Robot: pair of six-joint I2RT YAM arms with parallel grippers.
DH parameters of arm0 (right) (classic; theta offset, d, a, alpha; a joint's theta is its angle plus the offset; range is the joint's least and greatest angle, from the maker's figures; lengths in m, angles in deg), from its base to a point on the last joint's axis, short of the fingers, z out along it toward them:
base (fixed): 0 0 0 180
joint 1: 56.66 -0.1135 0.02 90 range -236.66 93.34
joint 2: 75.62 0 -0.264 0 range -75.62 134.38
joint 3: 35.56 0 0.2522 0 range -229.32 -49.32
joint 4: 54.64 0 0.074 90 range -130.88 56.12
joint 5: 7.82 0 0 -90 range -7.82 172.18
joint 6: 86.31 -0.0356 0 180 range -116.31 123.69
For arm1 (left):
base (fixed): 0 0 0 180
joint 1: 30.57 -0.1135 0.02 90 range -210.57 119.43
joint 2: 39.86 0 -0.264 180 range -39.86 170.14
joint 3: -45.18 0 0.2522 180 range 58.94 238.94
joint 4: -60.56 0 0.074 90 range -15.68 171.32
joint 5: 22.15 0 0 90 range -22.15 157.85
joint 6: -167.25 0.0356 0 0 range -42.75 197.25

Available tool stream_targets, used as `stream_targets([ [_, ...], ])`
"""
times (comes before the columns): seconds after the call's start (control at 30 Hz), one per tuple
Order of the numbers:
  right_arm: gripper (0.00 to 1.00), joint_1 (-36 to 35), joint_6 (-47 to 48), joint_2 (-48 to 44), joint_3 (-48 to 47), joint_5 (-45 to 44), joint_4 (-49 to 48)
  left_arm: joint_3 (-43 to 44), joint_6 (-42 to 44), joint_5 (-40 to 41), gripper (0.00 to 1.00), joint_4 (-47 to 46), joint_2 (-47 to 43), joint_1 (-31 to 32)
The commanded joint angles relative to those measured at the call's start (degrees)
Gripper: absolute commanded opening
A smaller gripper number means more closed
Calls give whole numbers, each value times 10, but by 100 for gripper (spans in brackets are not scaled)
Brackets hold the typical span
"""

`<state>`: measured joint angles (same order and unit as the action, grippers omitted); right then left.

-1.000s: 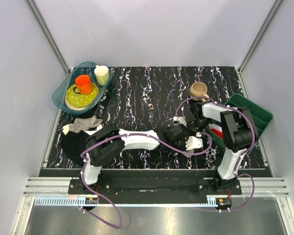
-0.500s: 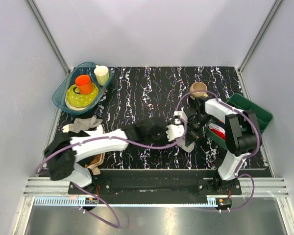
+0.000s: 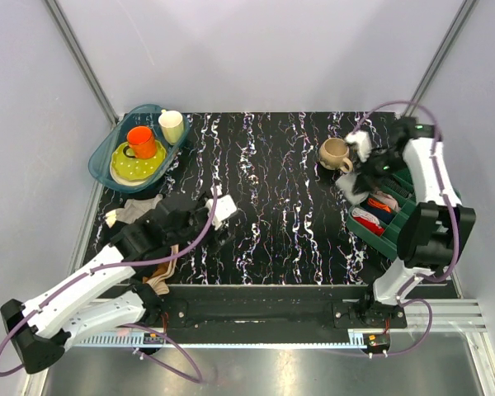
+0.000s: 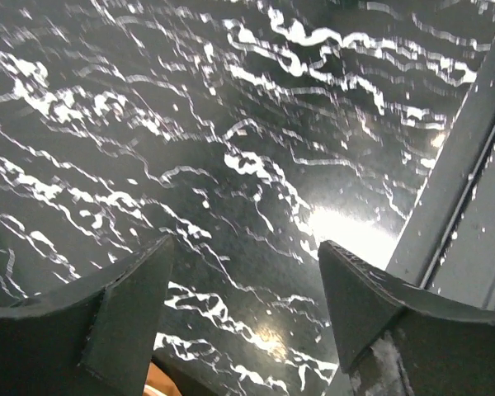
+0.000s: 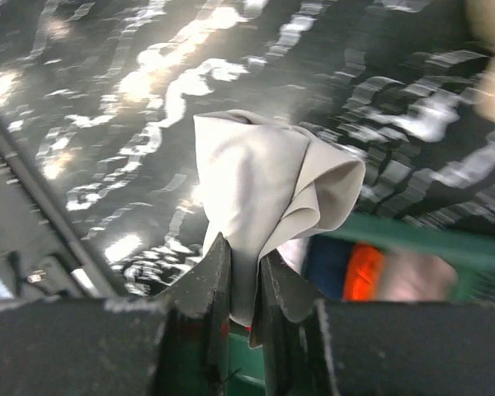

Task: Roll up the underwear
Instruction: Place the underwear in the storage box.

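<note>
- The right gripper [image 5: 245, 268] is clamped tight on the underwear [image 5: 264, 181], with the light grey fabric pinched between the two fingers.
- Past the fingertips the fabric is bunched into a crumpled lump, folded over on itself, not spread flat.
- The black marbled table [image 5: 148, 74] is seen beyond the lump. No fold is touching it.
- To one side of those jaws, partly hidden by the fabric, the rim of a green bin [image 5: 412, 247] is seen, and a red-and-blue bundle [image 5: 346, 268] is tucked in it, pretty blurry.
- In the top view a beige mug [image 3: 334, 153] is parked just beside the right jaws, on the side away from the bin.
- The left gripper [image 4: 243, 297] is spread wide, and only marbled tabletop is seen in the gap between its fingers.
- A metal rail [image 4: 466, 190] is seen running off to one side of the left jaws.
- The left jaws are well apart from the underwear, with most of the table between them.
- A crumpled cloth pile [image 3: 140, 208] is seen near the left arm, behind its jaws.
</note>
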<state>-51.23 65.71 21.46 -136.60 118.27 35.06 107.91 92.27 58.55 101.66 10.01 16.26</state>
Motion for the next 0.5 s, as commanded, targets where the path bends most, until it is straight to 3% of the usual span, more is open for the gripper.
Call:
stream_targets([
  [0.0,7,94,44,13,-119,-51,105,-28,8,-8,78,19,-11,-4],
  [0.13,7,149,64,96,-254,-125,89,-26,6,-4,79,31,-1,-10],
  [0.33,7,174,91,195,-340,-211,5,-35,6,-10,81,27,-17,-12],
  [0.47,7,183,106,262,-403,-233,-1,-38,8,-12,82,25,-16,-17],
])
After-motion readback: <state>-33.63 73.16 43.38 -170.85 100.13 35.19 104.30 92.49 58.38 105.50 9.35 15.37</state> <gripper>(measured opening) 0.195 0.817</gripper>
